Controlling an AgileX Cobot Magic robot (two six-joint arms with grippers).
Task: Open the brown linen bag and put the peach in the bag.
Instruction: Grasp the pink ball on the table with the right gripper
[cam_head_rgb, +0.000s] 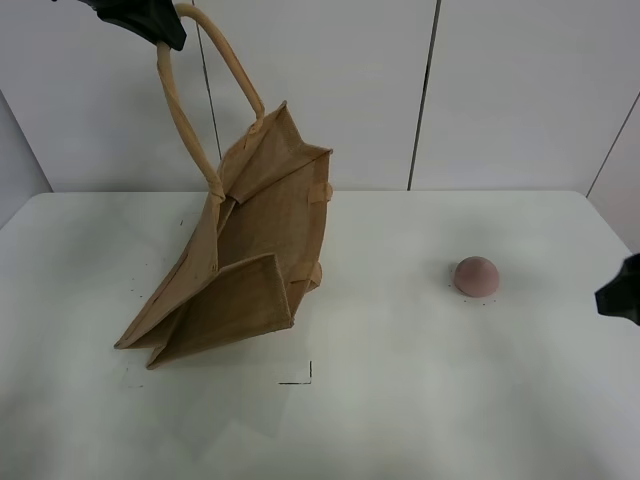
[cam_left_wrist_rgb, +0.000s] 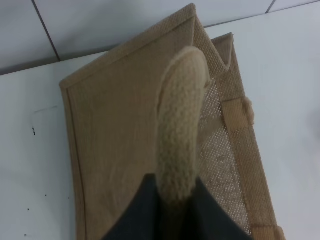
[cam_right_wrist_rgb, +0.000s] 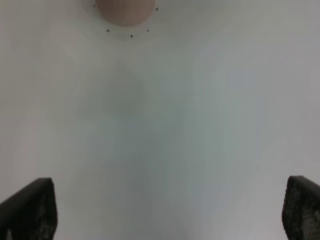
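The light on me is bright, even and diffuse, seemingly from overhead, with no glare on the white surface (cam_head_rgb: 480, 400). From the high camera the far edge reads brightest. Toward the near edge the surface greys and looks faintly mottled. The brown linen bag (cam_head_rgb: 260, 250) throws only a soft, pale shadow toward the near edge, and the peach (cam_head_rgb: 476, 275) has barely a dim rim beneath it. At my left wrist the handle (cam_left_wrist_rgb: 180, 125) goes soft close to the lens, the weave behind it is crisper, and my left pincer (cam_left_wrist_rgb: 175, 195) is featureless black. My right wrist view is hazy and washed out, the peach blurred, my right pincer (cam_right_wrist_rgb: 165, 210) dark and grainy.
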